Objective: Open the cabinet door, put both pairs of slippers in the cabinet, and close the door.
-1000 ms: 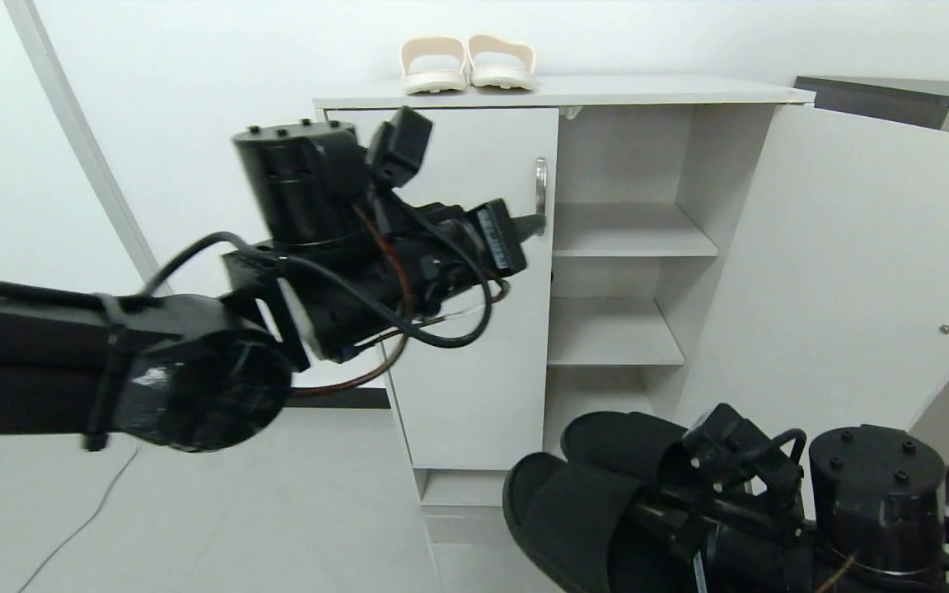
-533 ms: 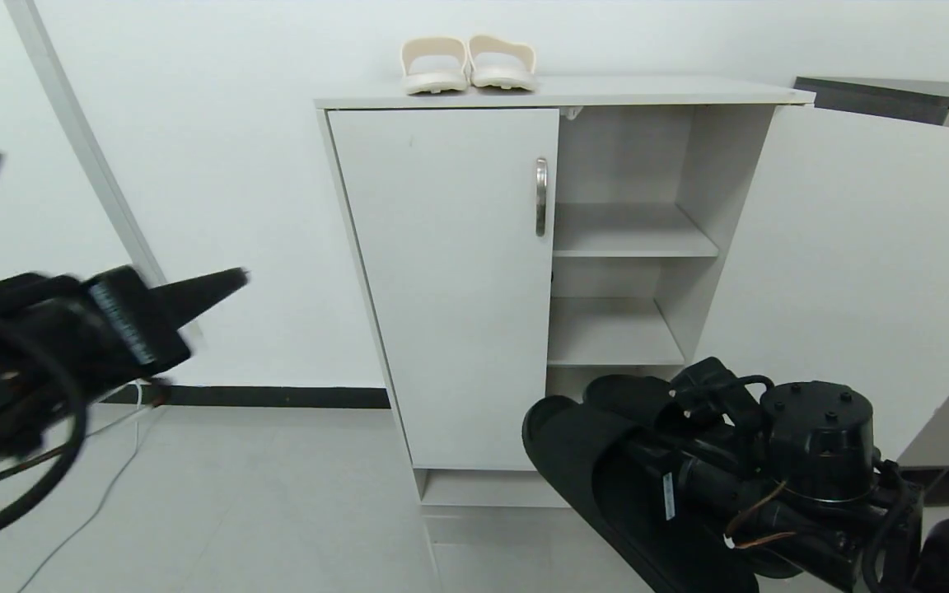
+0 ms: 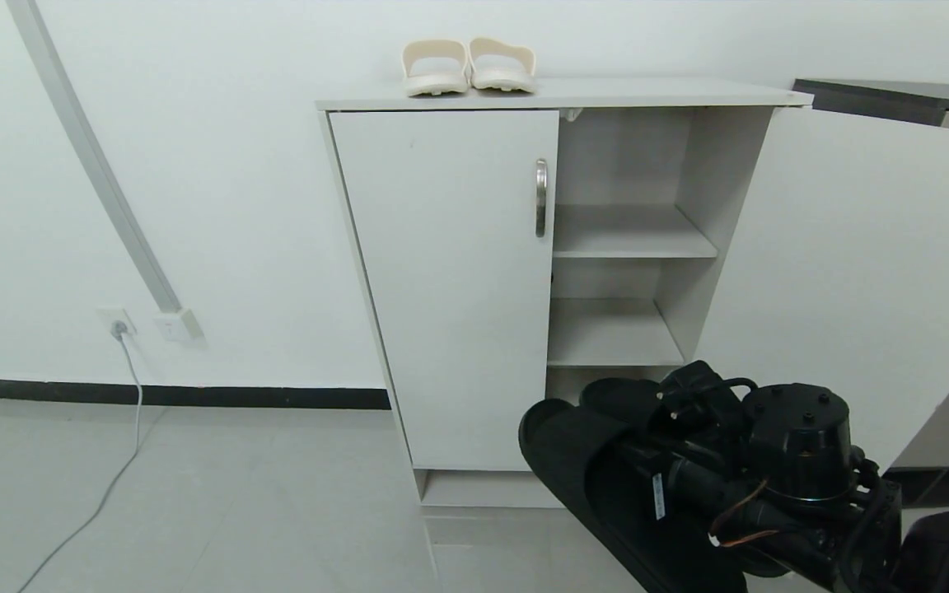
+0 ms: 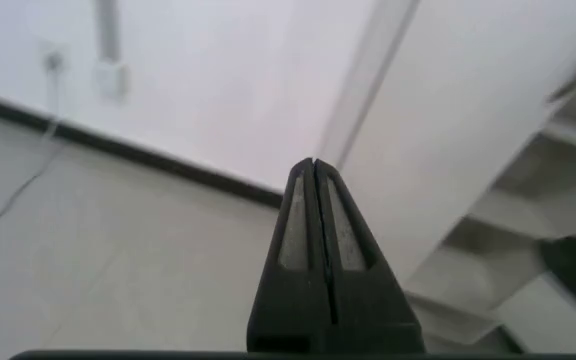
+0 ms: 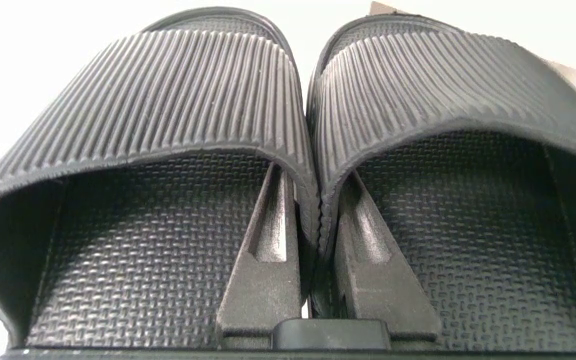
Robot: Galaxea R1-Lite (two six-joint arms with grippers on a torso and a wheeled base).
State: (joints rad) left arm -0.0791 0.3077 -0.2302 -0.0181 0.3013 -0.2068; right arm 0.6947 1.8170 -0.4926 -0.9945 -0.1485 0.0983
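Right gripper (image 5: 313, 190) clamped on black slippers (image 3: 582, 445) at adjoining walls, low before open cabinet (image 3: 565, 92); left gripper (image 4: 313, 165) closed, empty. Keep pair level, pass shut door (image 3: 441, 288) edge, seat deep on shelf (image 3: 610, 338).

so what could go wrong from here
1. The right gripper pinches the black slippers only by their touching inner walls, so one might slip out.
2. The pair hangs low before the open half; its toes could catch the shelf edge or the shut left door.
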